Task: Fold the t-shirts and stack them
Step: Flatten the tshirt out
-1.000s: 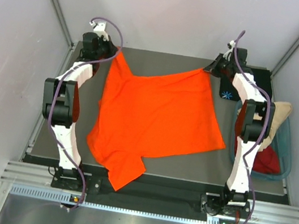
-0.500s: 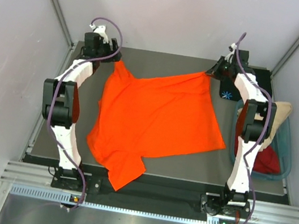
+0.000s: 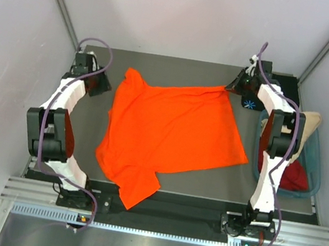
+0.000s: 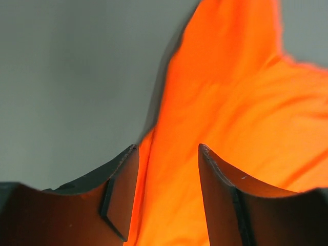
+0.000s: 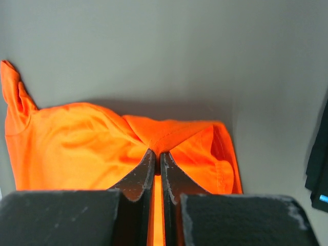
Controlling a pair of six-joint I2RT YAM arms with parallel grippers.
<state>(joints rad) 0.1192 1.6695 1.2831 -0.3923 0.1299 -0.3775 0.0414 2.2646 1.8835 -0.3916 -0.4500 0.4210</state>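
While right gripper [image 5: 156, 152] pinches orange t-shirt [image 3: 169, 130] corner, left gripper [image 4: 168, 149] parted beside it

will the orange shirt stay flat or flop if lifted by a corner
Probably flops: the orange shirt lies wrinkled, part hanging past the table edge. Likely light: the right gripper holds its corner up by a thin pinch.

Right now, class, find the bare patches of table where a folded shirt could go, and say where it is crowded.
Bare: the far strip of table between the orange t-shirt and the back wall; the near-right patch between its hem and the teal tub. Crowded: the right side, with tub and right gripper pinching the shirt's corner.
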